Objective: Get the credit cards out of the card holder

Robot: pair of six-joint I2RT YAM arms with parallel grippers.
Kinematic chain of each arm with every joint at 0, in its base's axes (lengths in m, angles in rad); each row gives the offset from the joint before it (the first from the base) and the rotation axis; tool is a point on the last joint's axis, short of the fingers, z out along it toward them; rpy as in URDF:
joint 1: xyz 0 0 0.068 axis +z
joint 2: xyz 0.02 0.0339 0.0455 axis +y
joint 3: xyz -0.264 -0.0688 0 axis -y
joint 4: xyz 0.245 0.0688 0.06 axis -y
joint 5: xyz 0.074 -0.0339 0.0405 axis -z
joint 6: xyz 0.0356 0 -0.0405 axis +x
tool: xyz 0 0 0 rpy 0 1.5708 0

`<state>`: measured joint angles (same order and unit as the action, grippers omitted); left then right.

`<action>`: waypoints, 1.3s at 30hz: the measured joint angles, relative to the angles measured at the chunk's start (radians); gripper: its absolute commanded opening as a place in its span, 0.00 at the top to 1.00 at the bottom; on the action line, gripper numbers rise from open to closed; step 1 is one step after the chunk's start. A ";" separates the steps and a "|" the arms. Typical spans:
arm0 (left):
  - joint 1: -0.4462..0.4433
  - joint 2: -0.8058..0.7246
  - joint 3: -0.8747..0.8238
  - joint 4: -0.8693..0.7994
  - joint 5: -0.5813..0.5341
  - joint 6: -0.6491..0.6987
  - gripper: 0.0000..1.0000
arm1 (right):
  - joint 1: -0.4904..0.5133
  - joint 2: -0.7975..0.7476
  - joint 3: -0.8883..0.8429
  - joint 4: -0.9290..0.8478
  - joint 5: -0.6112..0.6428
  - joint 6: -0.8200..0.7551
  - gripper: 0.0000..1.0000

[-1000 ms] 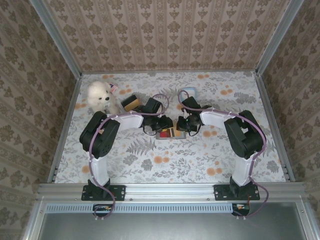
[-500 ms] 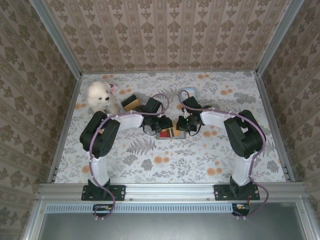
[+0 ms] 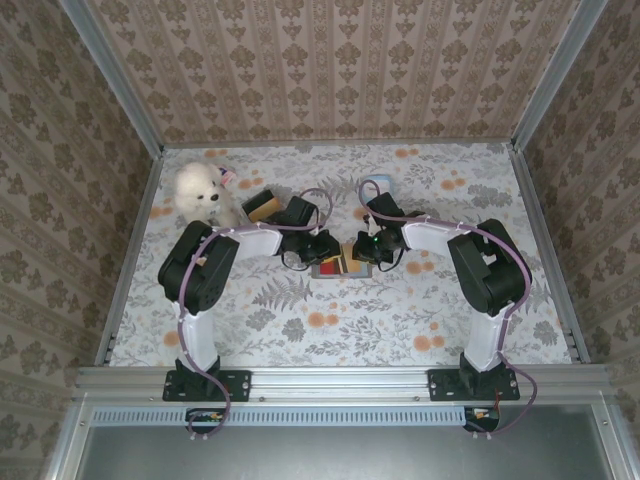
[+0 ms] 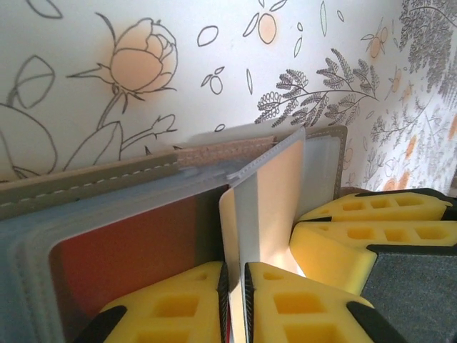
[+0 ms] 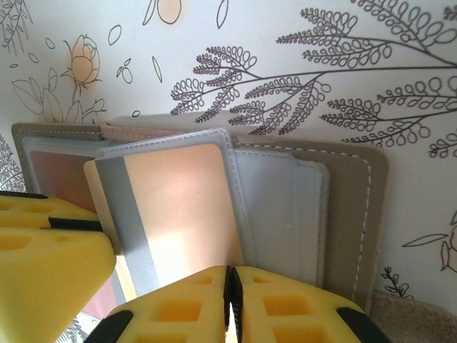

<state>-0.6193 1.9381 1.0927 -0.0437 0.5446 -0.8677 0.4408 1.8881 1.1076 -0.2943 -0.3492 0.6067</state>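
- Arms meet mid-table, both grippers down on the flat grey-brown bifold card holder (image 3: pixel 340 268), which lies open on the table's white flower-print cover
- left gripper (image 4: pixel 235 279): yellow fingers almost together, clamped on a thin peach plastic card (image 5: pixel 178 207) with a grey stripe down one side; the card is partly out of a clear pocket and tilted up off the holder
- right gripper (image 5: pixel 230 279): jaws squeezed to a hairline over the holder, and it looks like it's nipping the pocket layer there, just beside the peach card
- the two grippers sit right next to each other, tbh can't tell if they touch
- a red plastic card (image 4: pixel 128 250) is tucked in a grey-blue pocket on the holder's other half
- far left of the table: a fluffy white plush toy (image 3: pixel 203 192), with a chunky black and tan striped block (image 3: pixel 263 207) just beside it, both apart from the holder
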 measured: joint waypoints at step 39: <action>0.038 -0.031 -0.033 0.003 0.035 0.044 0.77 | -0.010 -0.004 -0.021 0.031 -0.026 0.032 0.84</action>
<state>-0.5816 1.9072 1.0595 -0.0402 0.5800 -0.8238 0.4313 1.8839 1.0863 -0.2638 -0.3748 0.6388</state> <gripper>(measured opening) 0.229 0.160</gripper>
